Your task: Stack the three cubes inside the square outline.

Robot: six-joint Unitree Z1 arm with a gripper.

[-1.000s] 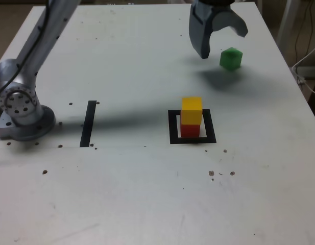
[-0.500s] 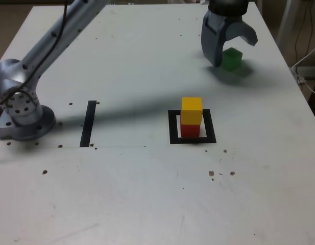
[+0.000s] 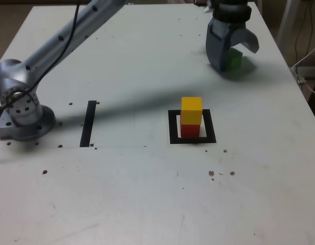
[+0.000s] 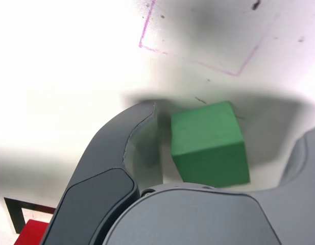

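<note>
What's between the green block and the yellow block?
Just bare table between the green block and the yellow block, in the exterior view.

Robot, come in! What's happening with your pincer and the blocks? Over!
Pincer open, green block between its jaws. Yellow block on red block. Nothing seen in the way.

White table [image 3: 131, 184] now: green cube [image 4: 208, 143] near the exterior view's right edge, red cube [image 3: 190, 131] inside black frame [image 3: 173, 127], black strip [image 3: 88, 124], robot base [image 3: 32, 130]!

The tabletop [image 3: 121, 189] looks smooth and faintly glossy; the hand [image 4: 193, 217], matt.
</note>
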